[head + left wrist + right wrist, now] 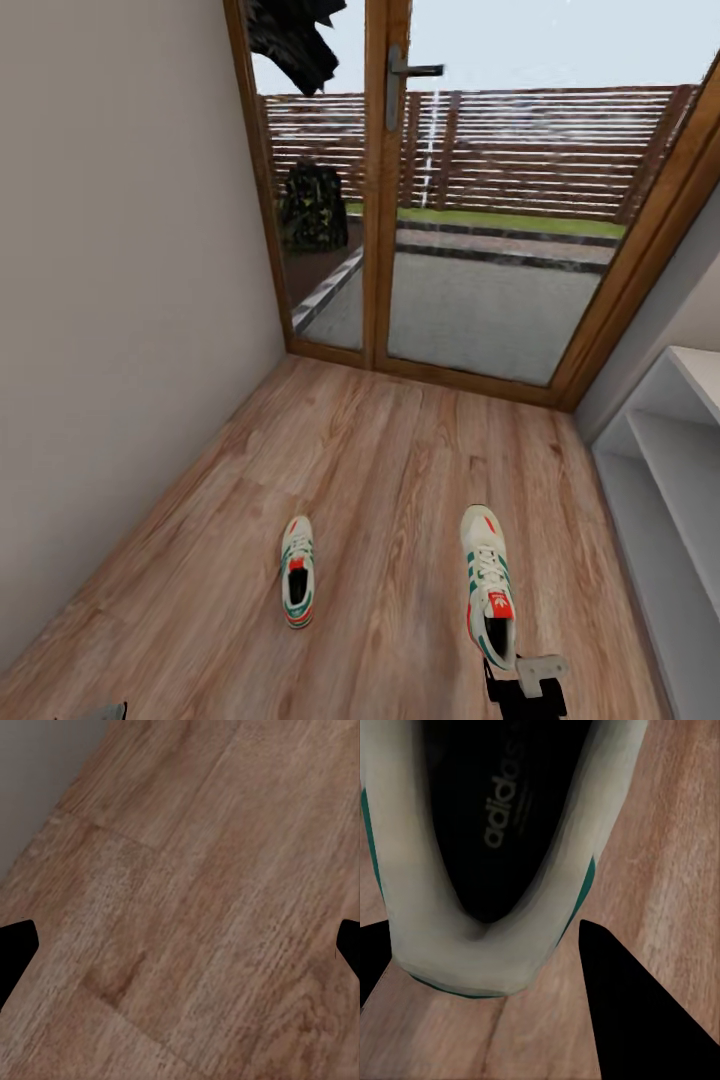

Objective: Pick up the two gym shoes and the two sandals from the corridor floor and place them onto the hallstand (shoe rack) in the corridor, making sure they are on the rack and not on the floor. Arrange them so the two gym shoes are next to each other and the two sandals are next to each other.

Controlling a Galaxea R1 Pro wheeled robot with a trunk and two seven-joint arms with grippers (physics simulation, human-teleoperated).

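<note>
In the corridor, two white lace-up gym shoes with green side stripes and red-orange heel and tongue patches were recorded, one on the light brown wood-grain plank floor [380, 450] and one held above it by the right tool. The left-hand gym shoe [297, 584] lay flat on the planks, toe pointing toward the glazed door, well apart from its partner. The right-hand gym shoe [489, 584] was held nearer the pale grey-white hallstand with open shelves [672, 470], which ran along the right wall; neither shoe was on it.

The right tool [527, 688] was seen at the lower edge of the head view, directly at the heel of the right-hand gym shoe. In the right wrist view, the heel and dark printed insole of that shoe [495, 847] lay between the two black fingers [637, 1012], one on each side of the heel. The fingers were closed about the heel, holding the shoe.

The left tool [180, 952] was held over bare planks beside the plain grey wall [45, 765], its black fingertips [13, 952] far apart at opposite edges of the left wrist view, holding nothing.

Beyond the wood-framed glazed door [390, 180], paving and a slatted fence were noted.
</note>
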